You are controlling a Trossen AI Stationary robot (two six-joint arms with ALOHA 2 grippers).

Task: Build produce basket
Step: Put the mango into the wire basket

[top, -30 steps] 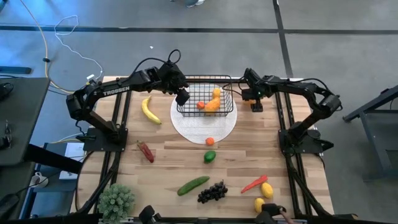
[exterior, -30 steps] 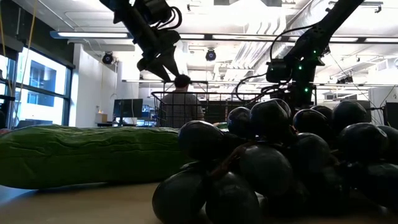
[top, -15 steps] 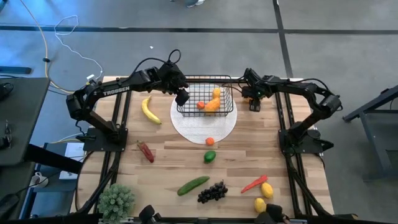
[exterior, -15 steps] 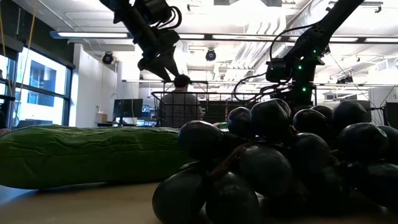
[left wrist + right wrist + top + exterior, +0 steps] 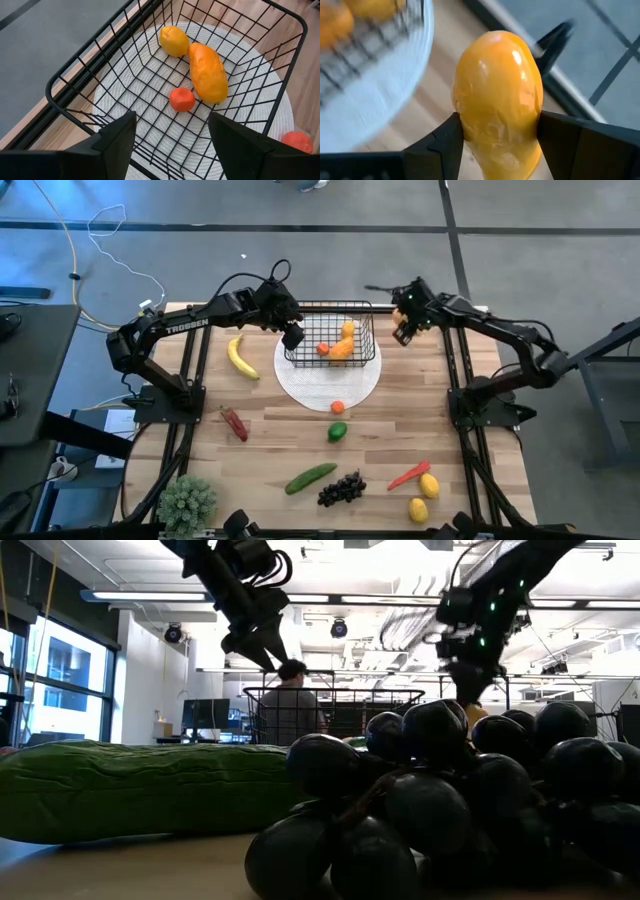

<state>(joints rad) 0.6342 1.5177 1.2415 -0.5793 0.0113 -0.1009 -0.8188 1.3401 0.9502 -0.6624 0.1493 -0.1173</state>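
The black wire basket (image 5: 331, 336) stands on a white round plate (image 5: 330, 388) at the table's far middle. In it lie a lemon (image 5: 173, 41), a mango (image 5: 207, 72) and a small orange (image 5: 181, 99). My left gripper (image 5: 292, 335) hovers open and empty over the basket's left end, as the left wrist view (image 5: 172, 119) shows. My right gripper (image 5: 404, 321) is right of the basket, raised above the table, and is shut on a second orange-yellow mango (image 5: 497, 95). This mango shows small in the low view (image 5: 474, 712). My right gripper pinches the mango between its two fingers (image 5: 440, 145), one on each of its opposite sides (image 5: 465, 120). The fingers come from above. The mango's rounded end sticks out past the fingertips. It hangs clear of the table, to the right of the plate.
A banana (image 5: 240, 356) lies left of the basket. An orange (image 5: 338, 407) and a green fruit (image 5: 338, 432) lie in front of the plate. A chili (image 5: 234, 423), cucumber (image 5: 310, 478), grapes (image 5: 342, 488), another chili (image 5: 408, 475) and lemons (image 5: 429, 485) lie nearer. A potted plant (image 5: 187, 502) stands near left.
My right gripper has gone up and a little toward the table's far edge, and has turned, carrying the mango clear of the table.
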